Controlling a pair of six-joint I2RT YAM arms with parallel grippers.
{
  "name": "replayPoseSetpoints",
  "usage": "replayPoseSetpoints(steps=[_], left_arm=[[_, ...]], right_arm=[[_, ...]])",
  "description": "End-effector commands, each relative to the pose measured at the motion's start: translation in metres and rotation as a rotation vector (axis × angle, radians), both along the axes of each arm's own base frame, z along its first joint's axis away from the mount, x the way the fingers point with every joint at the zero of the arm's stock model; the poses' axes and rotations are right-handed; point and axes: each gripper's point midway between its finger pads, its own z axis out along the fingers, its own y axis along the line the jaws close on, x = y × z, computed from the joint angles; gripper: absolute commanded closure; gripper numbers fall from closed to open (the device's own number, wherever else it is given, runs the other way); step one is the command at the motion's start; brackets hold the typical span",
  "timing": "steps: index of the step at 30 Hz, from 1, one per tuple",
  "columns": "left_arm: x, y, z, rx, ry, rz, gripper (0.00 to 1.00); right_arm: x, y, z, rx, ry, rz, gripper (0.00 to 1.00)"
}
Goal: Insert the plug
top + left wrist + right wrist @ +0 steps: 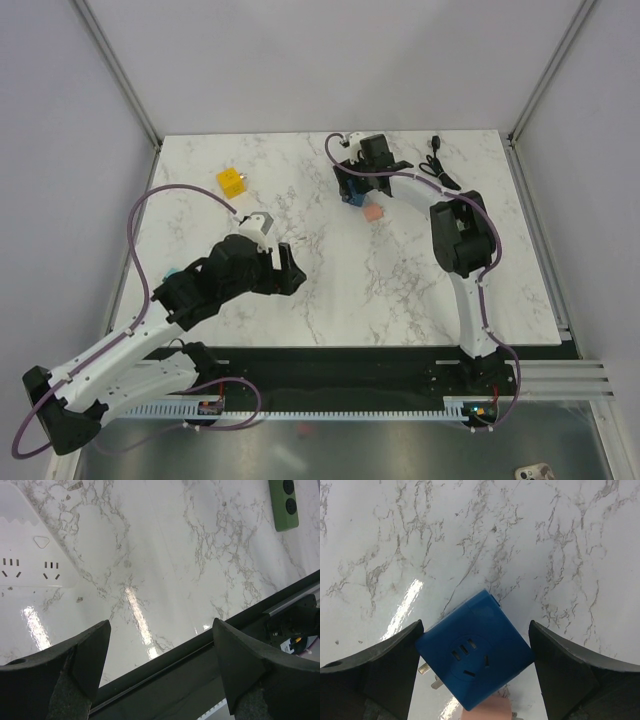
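Note:
A blue cube adapter [475,650] lies on the marble table with its socket face up and two metal prongs sticking out at its lower left. It also shows in the top view [352,198] at the far middle. My right gripper [476,627] is closed on the cube, with one jaw on each side; the left finger [395,660] is at the cube's corner. A white power strip [30,565] and a green power strip [285,505] show in the left wrist view. My left gripper [161,625] is open and empty over the table's near edge.
A pink block [487,711] lies against the blue cube's near side, also seen in the top view [372,213]. A yellow cube [231,181] sits far left. A black cable [438,165] lies far right. A black rail [200,680] runs along the near edge.

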Motion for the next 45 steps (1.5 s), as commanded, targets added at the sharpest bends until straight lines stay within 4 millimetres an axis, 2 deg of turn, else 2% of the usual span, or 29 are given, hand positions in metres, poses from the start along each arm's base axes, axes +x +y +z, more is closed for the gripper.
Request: replayPoseSetpoints(steps=[1,3,4,5,6,7,8,9,10,11,12,13,15,16,17,21,23,25,27,31,34,37,38,39,40,42,43,44,45], left_arm=[[0.008,-0.002,0.031,-0.076,-0.061,0.046,0.11],[0.006,-0.001,0.031,-0.086,-0.057,0.05,0.11],[0.005,0.0,0.032,-0.098,-0.055,0.057,0.11],[0.004,0.002,0.031,-0.1,-0.052,0.062,0.11],[0.003,0.003,0.029,-0.108,-0.044,0.073,0.11],[0.002,0.005,0.031,-0.115,-0.044,0.077,0.11],[0.001,0.006,0.031,-0.124,-0.041,0.085,0.11],[0.0,0.008,0.03,-0.132,-0.032,0.096,0.11],[-0.001,0.01,0.034,-0.149,-0.035,0.104,0.11],[-0.002,0.011,0.035,-0.157,-0.035,0.107,0.12],[-0.004,0.012,0.036,-0.173,-0.032,0.111,0.12],[-0.006,0.013,0.04,-0.187,-0.039,0.112,0.12],[-0.006,0.017,0.041,-0.187,-0.051,0.12,0.12],[-0.007,0.02,0.042,-0.185,-0.057,0.124,0.12],[-0.006,0.023,0.043,-0.178,-0.067,0.134,0.12],[-0.005,0.031,0.041,-0.127,-0.11,0.124,0.12],[-0.004,0.031,0.039,-0.098,-0.125,0.102,0.11],[-0.007,0.027,0.036,-0.051,-0.143,0.026,0.1],[-0.01,0.02,0.034,-0.012,-0.149,-0.058,0.09],[-0.01,0.006,0.031,0.044,-0.135,-0.17,0.08],[-0.006,-0.006,0.029,0.088,-0.126,-0.246,0.06],[0.003,-0.023,0.013,0.139,-0.098,-0.317,0.04],[0.006,-0.029,0.014,0.152,-0.113,-0.361,0.04],[0.011,-0.039,0.004,0.174,-0.095,-0.391,0.04],[0.016,-0.046,0.009,0.188,-0.124,-0.429,0.04],[0.023,-0.06,0.005,0.211,-0.138,-0.48,0.05],[0.028,-0.067,-0.004,0.235,-0.126,-0.503,0.05],[0.035,-0.073,-0.003,0.253,-0.145,-0.53,0.05],[0.039,-0.077,-0.006,0.268,-0.144,-0.541,0.05]], right_arm=[[-0.013,0.014,0.034,0.104,0.001,0.018,0.4],[-0.03,0.019,0.03,0.131,0.045,-0.033,0.46],[-0.035,0.02,0.042,0.141,0.03,-0.051,0.5],[-0.045,0.015,0.033,0.11,0.045,-0.097,0.51],[-0.056,0.023,0.046,0.135,0.041,-0.126,0.52],[-0.064,0.022,0.046,0.139,0.049,-0.164,0.52],[-0.078,0.012,0.03,0.102,0.074,-0.223,0.52],[-0.09,0.015,0.041,0.113,0.064,-0.249,0.53],[-0.11,0.008,0.023,0.126,0.124,-0.325,0.53],[-0.12,0.002,0.02,0.121,0.127,-0.377,0.53],[-0.133,0.011,0.03,0.155,0.115,-0.384,0.53],[-0.149,0.008,0.017,0.161,0.142,-0.43,0.52],[-0.168,0.012,0.025,0.173,0.104,-0.485,0.51],[-0.181,0.01,0.015,0.189,0.131,-0.536,0.5],[-0.194,0.018,0.014,0.199,0.139,-0.538,0.5],[-0.228,0.02,0.008,0.235,0.199,-0.59,0.34],[-0.237,0.026,0.011,0.258,0.225,-0.574,0.27],[-0.242,0.031,0.024,0.291,0.243,-0.548,0.12],[-0.244,0.031,0.045,0.324,0.228,-0.528,0.02],[-0.242,0.031,0.097,0.381,0.186,-0.489,0.02],[-0.243,0.022,0.119,0.399,0.184,-0.471,0.02],[-0.242,0.0,0.125,0.426,0.213,-0.482,0.02],[-0.234,-0.02,0.135,0.467,0.206,-0.515,0.02],[-0.233,-0.034,0.132,0.469,0.209,-0.533,0.02],[-0.225,-0.059,0.143,0.504,0.176,-0.577,0.02],[-0.225,-0.076,0.149,0.528,0.161,-0.585,0.02],[-0.223,-0.084,0.154,0.533,0.147,-0.59,0.02],[-0.223,-0.096,0.164,0.557,0.121,-0.608,0.02],[-0.224,-0.098,0.169,0.571,0.116,-0.6,0.02]])
